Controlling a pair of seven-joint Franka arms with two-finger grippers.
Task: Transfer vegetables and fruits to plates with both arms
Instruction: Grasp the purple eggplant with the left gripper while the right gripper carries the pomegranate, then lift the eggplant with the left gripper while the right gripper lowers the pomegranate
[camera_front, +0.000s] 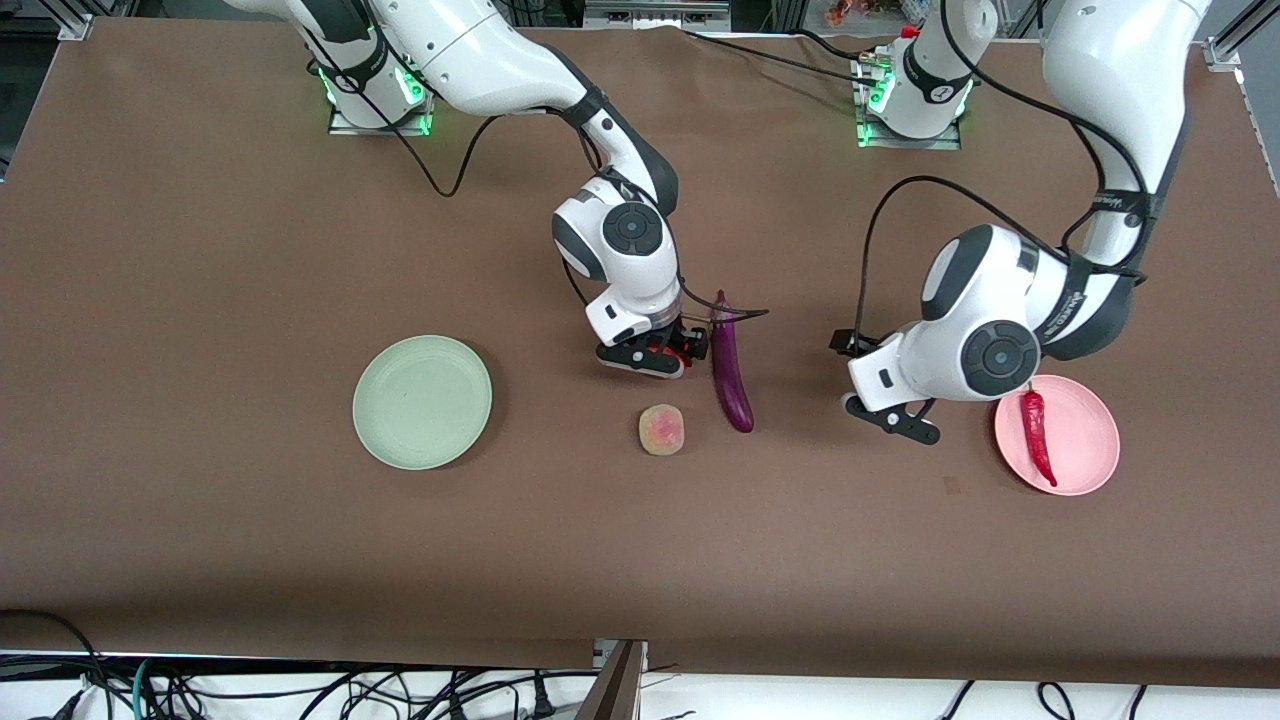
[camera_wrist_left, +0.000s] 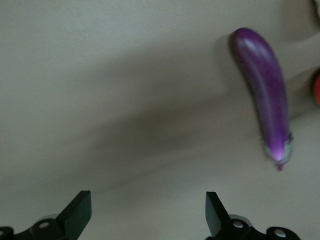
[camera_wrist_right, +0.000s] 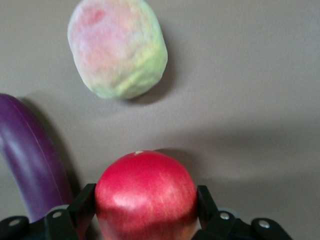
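The right hand (camera_wrist_right: 145, 210) is a little above the surface (camera_front: 200, 250), fingers (camera_wrist_right: 82, 202) pressed against both sides of the red fruit (camera_wrist_right: 145, 195). The eggplant (camera_front: 730, 365) lies just beside it, the yellowish fruit (camera_front: 662, 429) near. The left hand (camera_wrist_left: 147, 210) hangs released between eggplant and pink plate (camera_front: 1085, 440), where the chili (camera_front: 1037, 435) lies. The green plate (camera_front: 422, 402) sits well apart.

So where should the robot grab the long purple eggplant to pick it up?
Probably around its middle, coming straight down from above, fingers either side of its width. The eggplant lies flat on the table, long and thin, so the middle should balance best. The open left gripper is nearby.
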